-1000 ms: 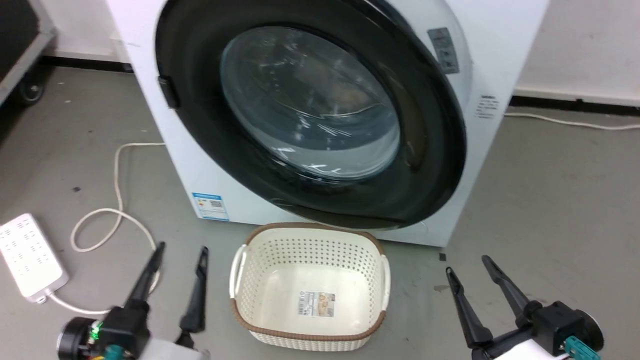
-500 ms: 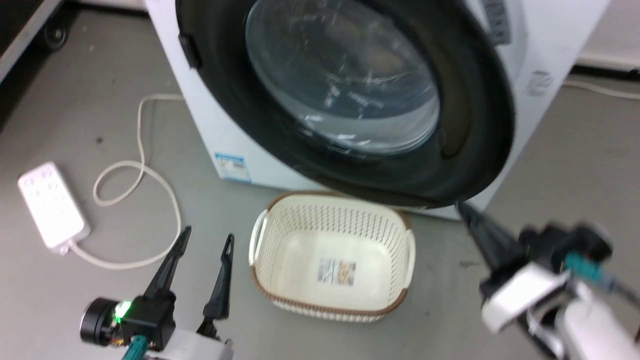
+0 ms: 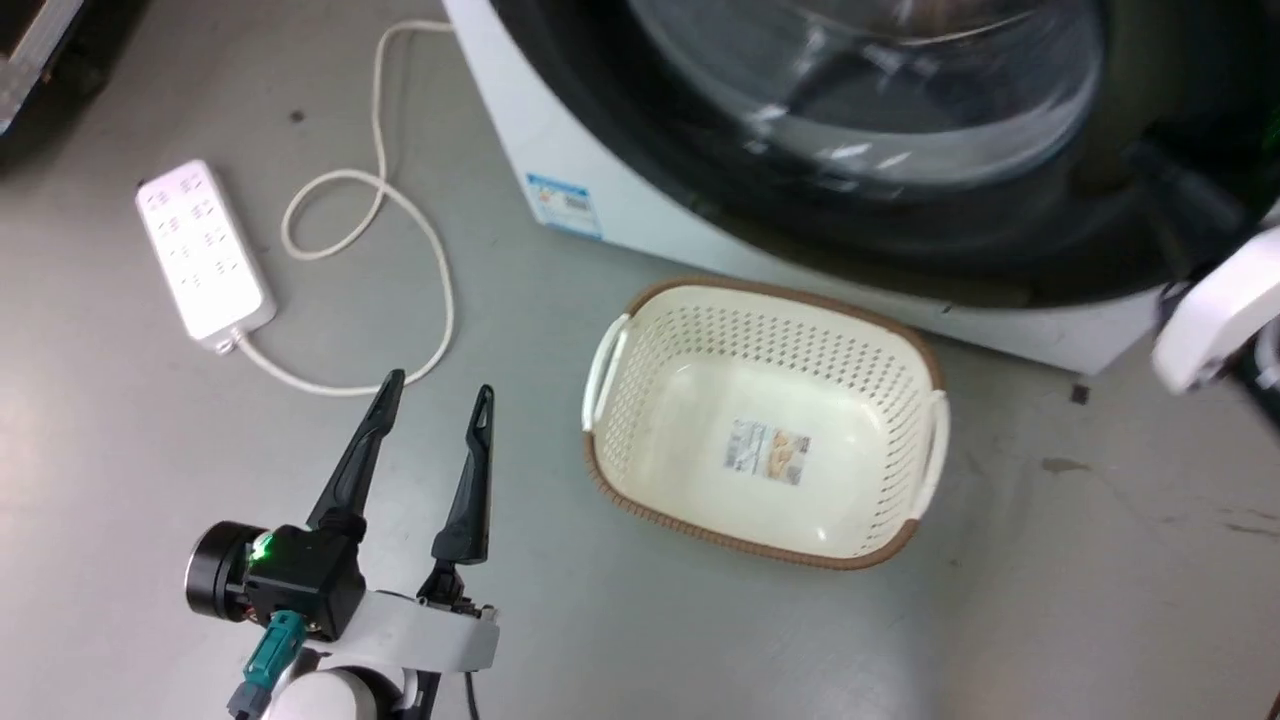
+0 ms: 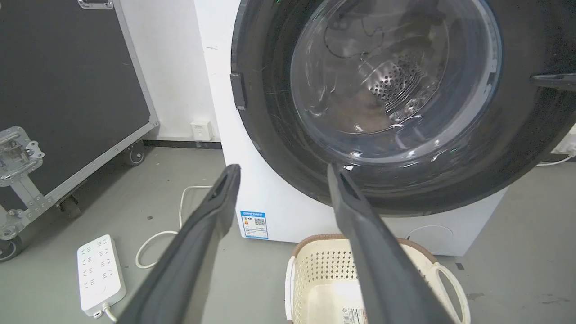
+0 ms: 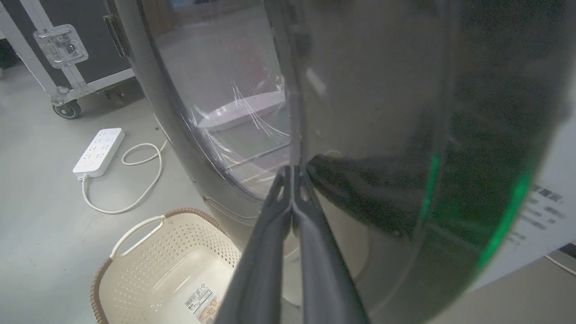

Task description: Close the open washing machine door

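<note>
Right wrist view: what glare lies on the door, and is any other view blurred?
Right wrist view: green reflected streaks on the glossy black ring of the large round washing machine door, white glints on its clear glass. Head view: the pale right forearm is motion-blurred. Left wrist view: sharp, small highlights on the glass.

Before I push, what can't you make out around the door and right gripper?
Right wrist view: whether the shut right gripper touches the washing machine door; glossy reflections hide it.
Head view: door's upper part, cut off by the top edge; right gripper, blurred against the dark ring.
How far ajar the door stands: left wrist view, the door itself hides the gap.
</note>
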Tool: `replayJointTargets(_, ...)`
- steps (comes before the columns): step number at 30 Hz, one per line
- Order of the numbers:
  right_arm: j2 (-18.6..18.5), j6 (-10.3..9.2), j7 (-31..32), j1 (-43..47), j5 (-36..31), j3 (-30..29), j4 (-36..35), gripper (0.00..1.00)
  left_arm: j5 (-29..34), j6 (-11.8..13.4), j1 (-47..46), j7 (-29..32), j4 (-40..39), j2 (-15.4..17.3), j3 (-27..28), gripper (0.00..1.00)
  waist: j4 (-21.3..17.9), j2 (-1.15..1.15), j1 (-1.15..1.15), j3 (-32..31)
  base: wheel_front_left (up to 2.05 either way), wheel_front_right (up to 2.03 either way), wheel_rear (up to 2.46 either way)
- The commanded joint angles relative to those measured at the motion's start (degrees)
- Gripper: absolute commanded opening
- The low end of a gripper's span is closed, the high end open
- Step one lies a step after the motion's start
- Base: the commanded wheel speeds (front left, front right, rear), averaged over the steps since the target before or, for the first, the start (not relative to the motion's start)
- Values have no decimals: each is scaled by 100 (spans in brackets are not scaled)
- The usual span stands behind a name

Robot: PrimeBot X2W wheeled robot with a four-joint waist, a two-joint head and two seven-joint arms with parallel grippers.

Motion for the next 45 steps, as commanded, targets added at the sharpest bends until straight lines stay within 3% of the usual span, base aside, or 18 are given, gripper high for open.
replayJointTargets(1, -85, -11, -2, -151, 27, -71, 77, 0, 32, -20, -90, -26, -17, -17, 26, 100, 80, -1, -1, 86, 0, 0, 0)
replayJointTargets(8, 48, -11, -123, -942, -94, -645, 1011, 0, 41, -71, -156, -26, -5, -95, 119, 100, 119, -1, -1, 163, 0, 0, 0)
replayJointTargets(15, 345, -11, -416, -1086, -163, -659, 1513, 0, 16, -113, -172, -26, 56, -137, 228, 100, -48, -1, -1, -34, 0, 0, 0)
replayJointTargets(16, 388, -11, -494, -1028, -135, -632, 1538, 7, 15, -118, -158, -26, 71, -141, 247, 100, -87, -1, -1, -97, 0, 0, 0)
replayJointTargets(17, 416, -11, -593, -952, -133, -586, 1538, 84, 13, -125, -140, -26, 88, -144, 260, 100, -129, -1, -1, -163, 0, 0, 0)
replayJointTargets(18, 452, -11, -697, -856, -133, -514, 1520, 100, 13, -131, -116, -26, 112, -146, 277, 100, -182, -1, -1, -249, 0, 0, 0)
replayJointTargets(26, 734, -11, -1477, 408, -199, -249, 878, 100, -59, -169, 226, -26, 419, -156, 463, 100, -762, -1, -1, -1045, 0, 0, 0)
replayJointTargets(31, 1118, -11, -1655, 1569, -705, -940, 22, 100, -36, -181, 435, -26, 607, -143, 539, 100, -1148, -1, -1, -1433, 0, 0, 0)
replayJointTargets(37, 2135, -11, -1687, 3085, -1736, -1864, -1273, 100, 21, -195, 585, -26, 725, -111, 527, 100, -1464, -1, -1, -1627, 0, 0, 0)
replayJointTargets(41, 2503, -11, -1690, 3891, -2175, -2123, -1969, 100, 53, -200, 633, -26, 758, -116, 486, 100, -1554, -1, -1, -1681, 0, 0, 0)
replayJointTargets(45, 2636, -11, -1691, 4493, -2314, -2048, -2353, 100, 60, -207, 764, -26, 838, -122, 424, 100, -1619, -1, -1, -1745, 0, 0, 0)
